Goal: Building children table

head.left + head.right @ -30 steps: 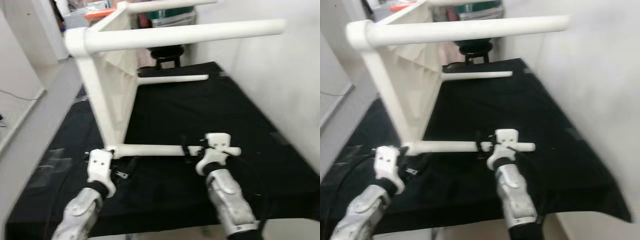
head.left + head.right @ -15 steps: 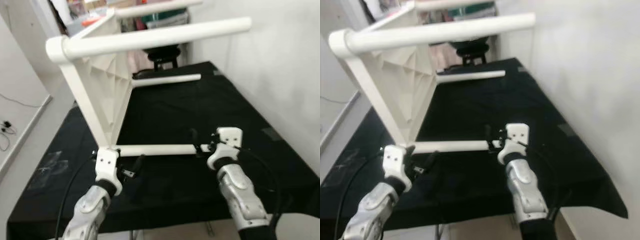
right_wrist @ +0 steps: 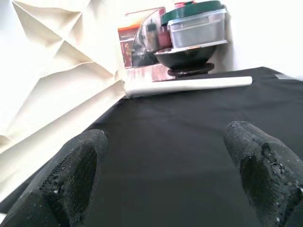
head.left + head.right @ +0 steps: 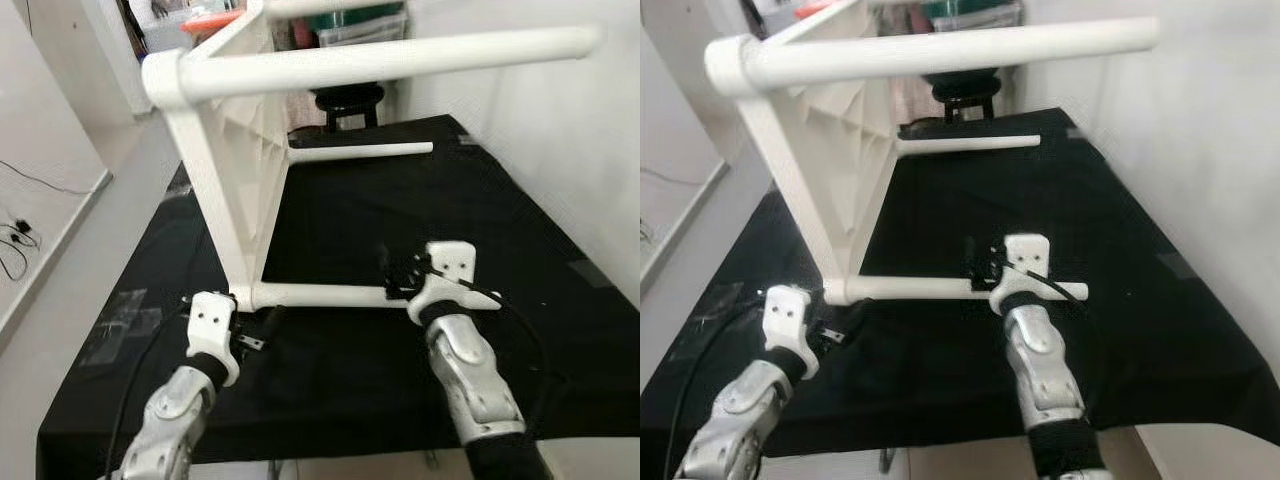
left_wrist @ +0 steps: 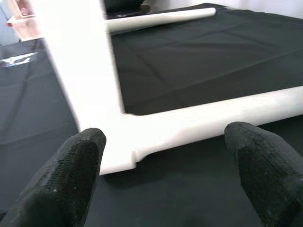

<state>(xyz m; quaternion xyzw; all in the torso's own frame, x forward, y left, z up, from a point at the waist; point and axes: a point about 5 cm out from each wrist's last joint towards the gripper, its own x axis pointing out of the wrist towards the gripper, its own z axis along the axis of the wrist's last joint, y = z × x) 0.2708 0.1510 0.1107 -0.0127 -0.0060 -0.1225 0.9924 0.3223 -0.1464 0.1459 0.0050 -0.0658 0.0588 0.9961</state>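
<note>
Right gripper point(image 4: 400, 285), lower centre-right of frame, sits at the free end of the lowest table leg point(image 4: 320, 296), fingers spread with nothing between them; half a second ago it was at the same leg. Left gripper point(image 4: 250, 335), lower left, is likewise open by the leg's joint. The table point(image 4: 235, 150) lies on its side on the black cloth point(image 4: 420, 200); its shift in frame matches camera movement, so assembly appears unadvanced.
</note>
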